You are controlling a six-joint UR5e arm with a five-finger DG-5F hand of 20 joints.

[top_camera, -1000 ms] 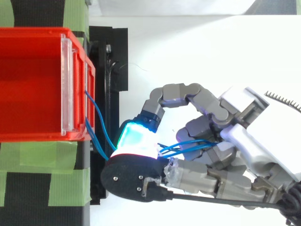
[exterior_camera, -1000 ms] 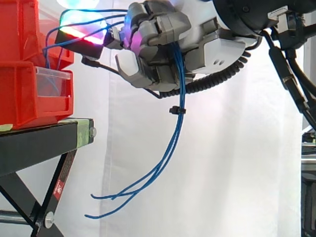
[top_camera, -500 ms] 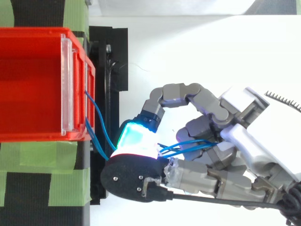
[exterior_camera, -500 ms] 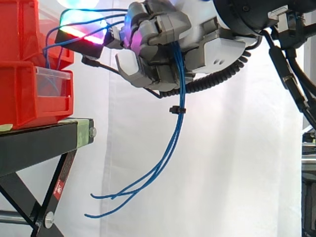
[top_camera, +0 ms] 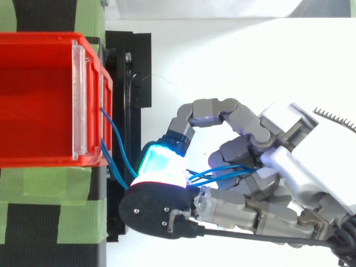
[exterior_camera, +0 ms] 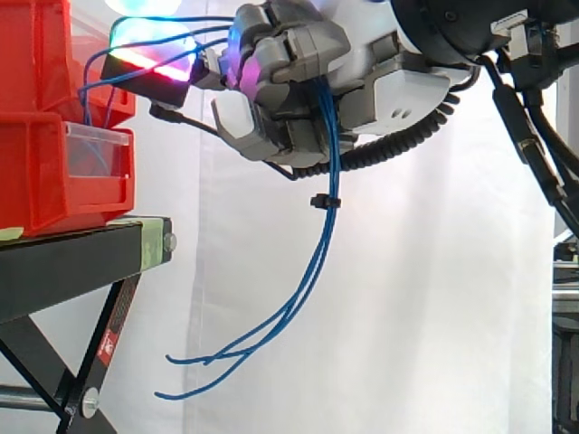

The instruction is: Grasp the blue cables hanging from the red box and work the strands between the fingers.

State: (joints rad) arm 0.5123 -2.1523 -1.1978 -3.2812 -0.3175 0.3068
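Where the fingers curl in towards the palm, they are clenched round the blue cables, which run from the front of the red box at the bench edge, across the gap past a glowing pad and into the hand. Below the hand the strands hang free beyond the bench edge, bound by a small black tie, their loose ends curving back towards the bench before the white curtain.

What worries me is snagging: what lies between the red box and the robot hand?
Blue cables cross from red box to robot hand, seen in top view.
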